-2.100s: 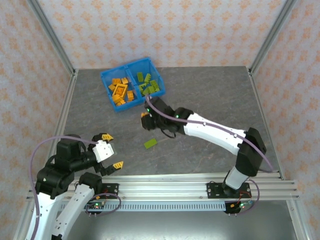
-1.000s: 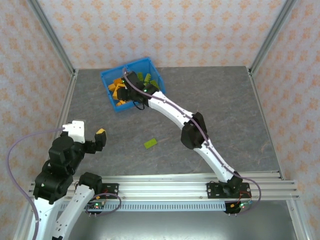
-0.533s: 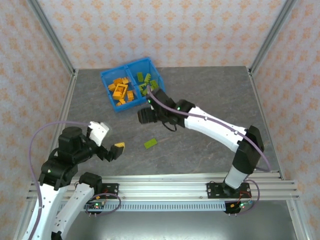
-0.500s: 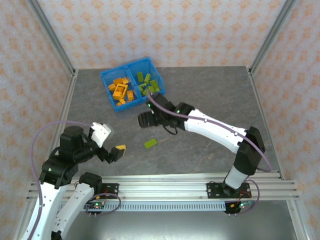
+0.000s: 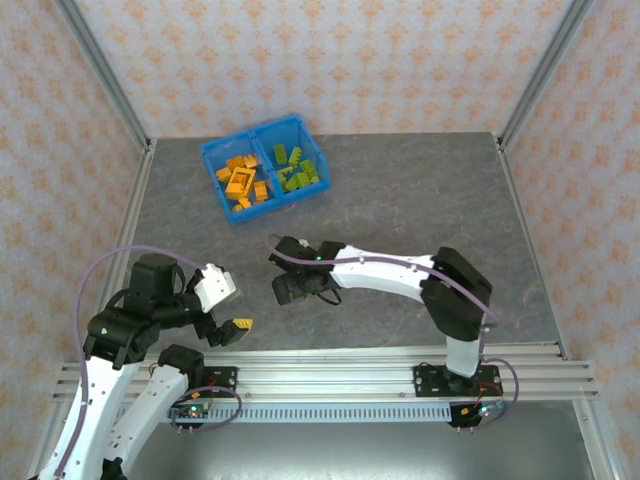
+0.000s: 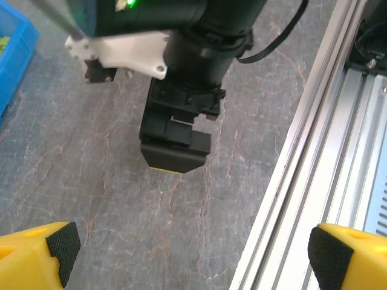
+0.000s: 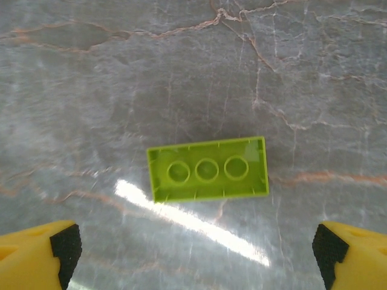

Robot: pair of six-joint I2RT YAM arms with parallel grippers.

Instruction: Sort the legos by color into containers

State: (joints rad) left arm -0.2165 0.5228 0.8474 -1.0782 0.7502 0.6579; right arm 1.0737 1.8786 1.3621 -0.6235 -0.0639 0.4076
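A lime green lego [image 7: 207, 169] lies hollow side up on the grey table, alone, straight below my right gripper [image 7: 195, 260]. That gripper is open, its yellow fingertips [image 7: 37, 252] wide apart on either side and nothing between them. From above, the right gripper [image 5: 290, 289] hangs low over that spot, in front of the blue bin [image 5: 212, 152]. The bin's left container holds orange legos [image 5: 243, 182], its right container green legos [image 5: 300, 170]. My left gripper [image 5: 226, 308] is open and empty near the front rail, pointing toward the right gripper's black body [image 6: 180, 136].
An aluminium rail [image 6: 314, 181] runs along the table's near edge, close to the left gripper. Frame posts and patterned walls enclose the table [image 5: 420, 200]. One corner of the blue bin [image 6: 15, 54] shows in the left wrist view.
The right arm has pulled back from the bin and come down over the green lego on the table, its jaws spreading open. The left gripper has shifted slightly near the rail.
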